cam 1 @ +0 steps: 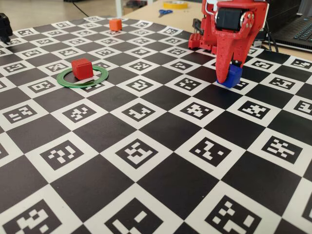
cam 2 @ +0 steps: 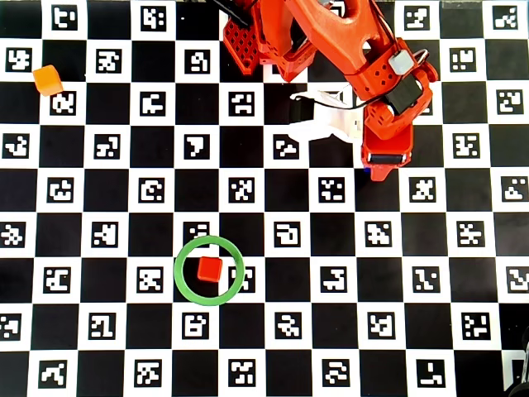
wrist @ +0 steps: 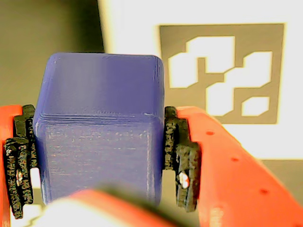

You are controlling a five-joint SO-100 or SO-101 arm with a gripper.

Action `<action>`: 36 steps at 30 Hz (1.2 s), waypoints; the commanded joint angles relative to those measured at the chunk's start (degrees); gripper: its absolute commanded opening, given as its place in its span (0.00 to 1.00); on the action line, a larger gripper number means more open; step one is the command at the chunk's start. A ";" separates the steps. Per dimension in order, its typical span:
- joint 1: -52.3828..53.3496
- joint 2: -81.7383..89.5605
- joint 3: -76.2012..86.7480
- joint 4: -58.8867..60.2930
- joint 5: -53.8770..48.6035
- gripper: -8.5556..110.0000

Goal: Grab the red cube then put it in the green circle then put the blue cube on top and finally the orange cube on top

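Note:
The blue cube [wrist: 99, 123] sits between my gripper's black pads [wrist: 176, 146], which press on both its sides. In the fixed view my red gripper [cam 1: 226, 78] stands upright over the blue cube [cam 1: 234, 75], right of centre and low at the checkered board. In the overhead view the gripper [cam 2: 376, 169] hides the cube. The red cube [cam 1: 82, 68] rests inside the green circle [cam 1: 59, 78] at the left, and shows in the overhead view [cam 2: 208, 269] within the ring [cam 2: 176, 270]. The orange cube [cam 1: 115, 24] sits alone at the far edge, top left in the overhead view [cam 2: 48, 79].
The arm's red base [cam 2: 248, 41] stands at the board's far edge. Scissors [cam 1: 165, 12] and a yellow tape roll [cam 1: 175, 4] lie on the table beyond the board. A laptop [cam 1: 300, 29] is at the far right, a black object [cam 1: 5, 27] at the far left.

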 commanded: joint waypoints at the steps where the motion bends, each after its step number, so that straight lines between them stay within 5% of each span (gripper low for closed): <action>1: 4.04 4.57 -9.05 5.10 -3.69 0.12; 22: 33.93 -12.92 -54.05 35.51 -35.86 0.10; 36: 48.96 -30.23 -76.20 39.20 -45.79 0.10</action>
